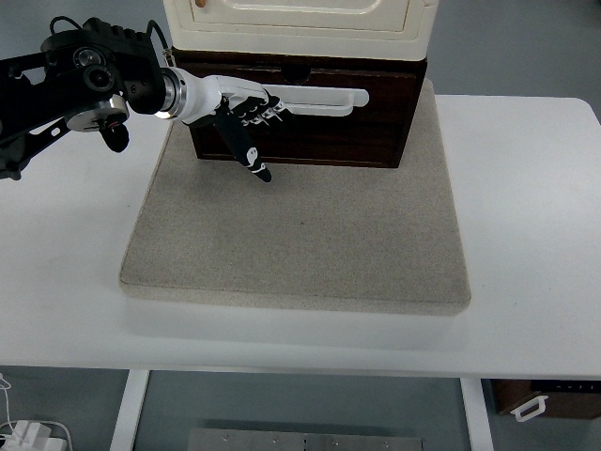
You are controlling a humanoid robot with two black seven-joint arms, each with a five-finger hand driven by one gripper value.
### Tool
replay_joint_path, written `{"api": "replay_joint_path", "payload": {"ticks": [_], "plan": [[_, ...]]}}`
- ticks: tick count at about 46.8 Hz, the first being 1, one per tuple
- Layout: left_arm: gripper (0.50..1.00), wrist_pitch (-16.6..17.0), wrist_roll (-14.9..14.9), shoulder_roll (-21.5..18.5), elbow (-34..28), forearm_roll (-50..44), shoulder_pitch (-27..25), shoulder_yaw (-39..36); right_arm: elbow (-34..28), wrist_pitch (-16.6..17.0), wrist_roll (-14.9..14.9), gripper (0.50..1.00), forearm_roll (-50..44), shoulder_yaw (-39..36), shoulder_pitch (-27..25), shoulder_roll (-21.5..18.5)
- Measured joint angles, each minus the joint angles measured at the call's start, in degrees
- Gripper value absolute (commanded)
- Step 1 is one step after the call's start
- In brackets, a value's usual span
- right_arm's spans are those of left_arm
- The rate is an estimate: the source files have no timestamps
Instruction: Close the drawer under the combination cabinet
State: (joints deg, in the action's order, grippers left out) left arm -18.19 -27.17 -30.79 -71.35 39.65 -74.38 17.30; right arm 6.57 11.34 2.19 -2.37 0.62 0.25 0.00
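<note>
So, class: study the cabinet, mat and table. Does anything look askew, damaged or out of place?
Nothing stands out. The dark wooden drawer sits flush under the cream cabinet, square on the grey rectangular mat. The left robot hand lies flat against the drawer front. No spills or damage show.

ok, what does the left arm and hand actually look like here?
The left arm is black with round silver joint housings and a thin black cable looped on top. The left hand has a white shell, a silver wrist ring, and black fingers with small white markings.
</note>
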Motion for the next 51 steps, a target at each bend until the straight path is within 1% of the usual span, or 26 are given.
{"api": "replay_joint_path", "payload": {"ticks": [15, 23, 34, 51], "plan": [[1.000, 0.1, 0.1, -0.1, 0.7, 0.0, -0.1, 0.1, 0.0, 0.0, 0.0, 0.952, 0.0, 0.0, 0.0, 0.0], [1.000, 1.1, 0.1, -0.1, 0.7, 0.0, -0.1, 0.1, 0.0, 0.0, 0.0, 0.952, 0.0, 0.0, 0.0, 0.0], [1.000, 1.4, 0.7, -0.1, 0.6, -0.1, -0.2, 0.2, 0.0, 0.0, 0.0, 0.952, 0.0, 0.0, 0.0, 0.0], [1.000, 1.7, 0.8, 0.6, -1.3, 0.1, 0.2, 0.1, 0.0, 0.0, 0.0, 0.952, 0.0, 0.0, 0.0, 0.0]]}}
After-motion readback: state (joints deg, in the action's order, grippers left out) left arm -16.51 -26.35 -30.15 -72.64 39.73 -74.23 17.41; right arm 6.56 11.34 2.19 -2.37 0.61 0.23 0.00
